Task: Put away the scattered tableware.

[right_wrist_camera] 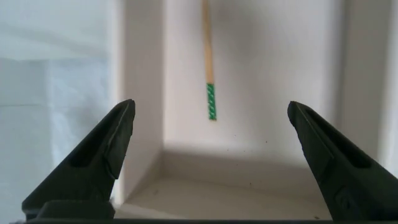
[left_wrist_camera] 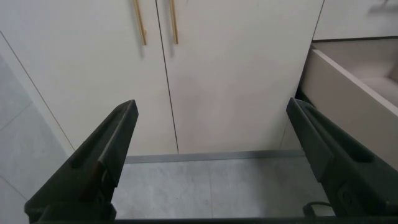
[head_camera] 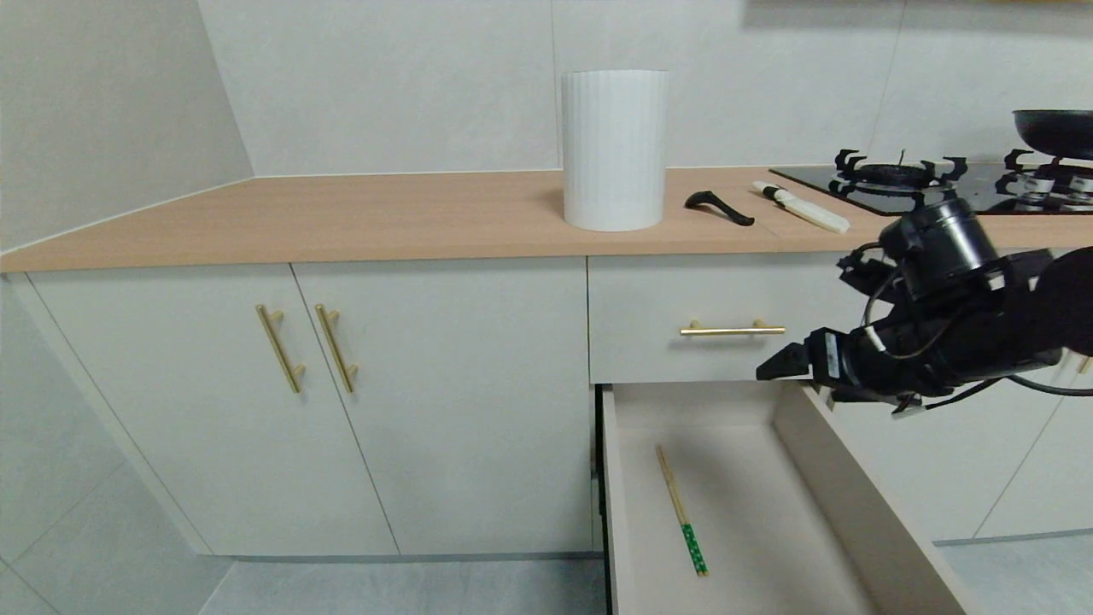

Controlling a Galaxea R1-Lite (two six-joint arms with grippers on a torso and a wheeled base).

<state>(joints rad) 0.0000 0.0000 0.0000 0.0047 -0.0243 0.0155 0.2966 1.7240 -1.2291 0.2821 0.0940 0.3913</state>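
A pair of wooden chopsticks (head_camera: 680, 512) with green ends lies on the floor of the open lower drawer (head_camera: 798, 427). My right gripper (head_camera: 773, 366) hangs open above the drawer's back right corner, holding nothing. From its wrist I look down on the chopsticks (right_wrist_camera: 208, 56) and the drawer floor (right_wrist_camera: 280, 74) between the spread fingers of the right gripper (right_wrist_camera: 211, 107). On the wooden counter lie a black utensil (head_camera: 719, 207) and a white-sheathed knife (head_camera: 803, 207). My left gripper (left_wrist_camera: 211, 109) is open and empty, low in front of the cabinet doors.
A tall white ribbed container (head_camera: 614, 149) stands on the counter (head_camera: 341, 213). A gas hob (head_camera: 939, 184) with a black pan (head_camera: 1055, 132) is at the right. Gold door handles (left_wrist_camera: 155, 22) and the open drawer's side (left_wrist_camera: 348, 74) face the left gripper.
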